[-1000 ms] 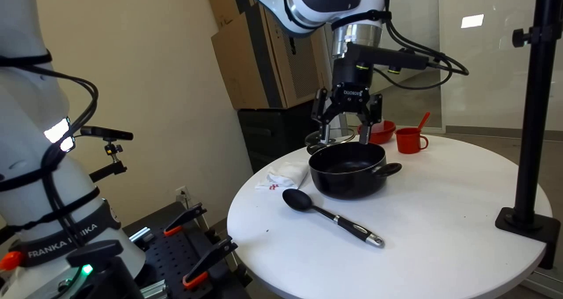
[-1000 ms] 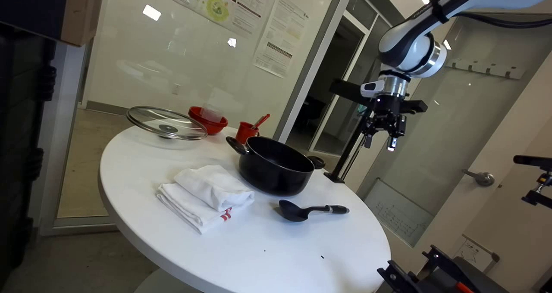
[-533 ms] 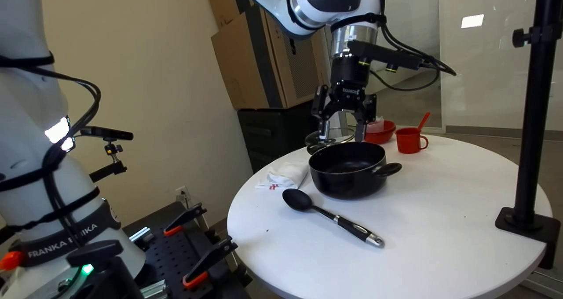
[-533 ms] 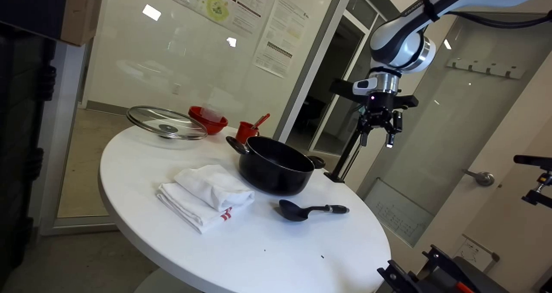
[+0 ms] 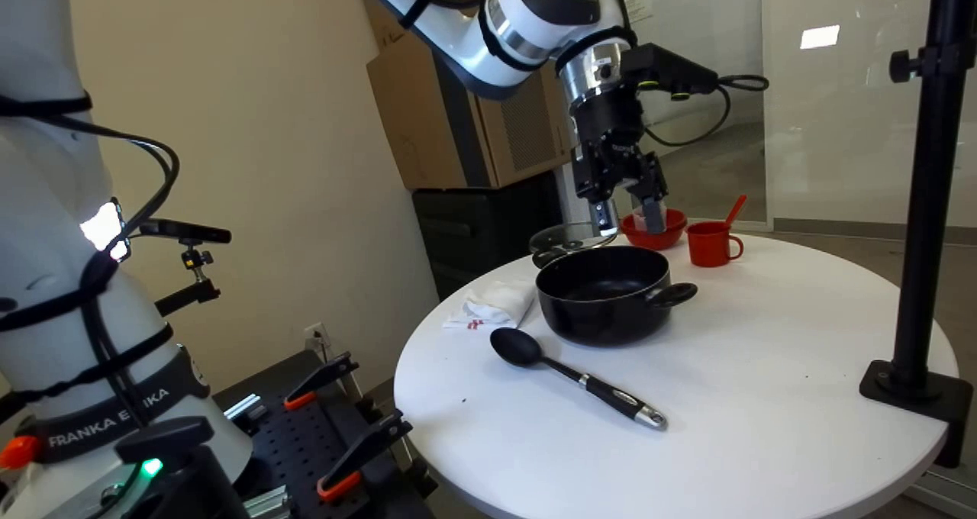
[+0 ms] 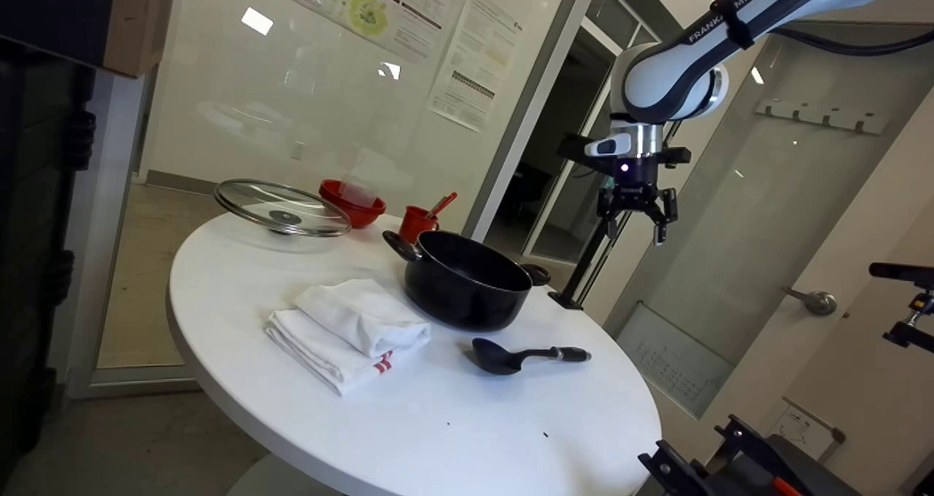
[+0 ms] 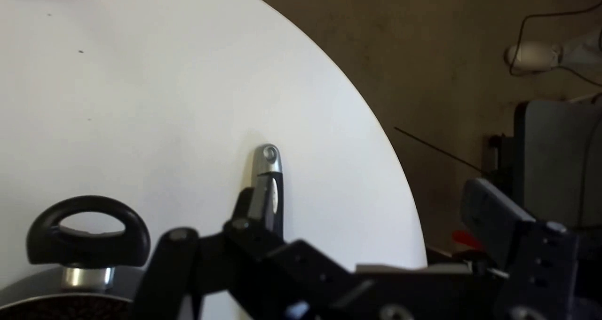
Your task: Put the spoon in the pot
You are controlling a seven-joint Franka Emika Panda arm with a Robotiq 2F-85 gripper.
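— White and round, the bench [image 5: 763, 443] is seen with a pale wall [image 5: 259, 145] beyond it. What is met nearest?

— At the front, the black spoon [image 5: 584, 380] is found. It is laid on the bench outside the pot [image 5: 603, 324], just beside it, and a gap between the two is shown in both exterior views.

— And what is set behind the spoon?

— The pot itself, stood upright with its dark inside exposed. A folded white cloth [image 6: 350, 328], marked in red, is placed near it.

— How are the jaws held?

— Well apart, up in the air and pointed downward. In the wrist view the spoon's handle is partly hidden by one jaw, its silvery tip left visible, while the other jaw is seen past the bench's edge. They are carried by the white arm [image 6: 660, 84].

— What is found farther off?

— A red mug [image 5: 708, 248], in which a red utensil [image 5: 736, 211] is leaned. Near it a red bowl [image 6: 365, 215] is set, and beside the bowl a glass lid [image 6: 283, 217] is rested at a tilt.

— And at the very back?

— Cardboard boxes [image 5: 424, 130] are stacked on a black case [image 5: 485, 225] in an exterior view. Printed sheets [image 6: 473, 66] are fixed to a glossy wall in an exterior view.
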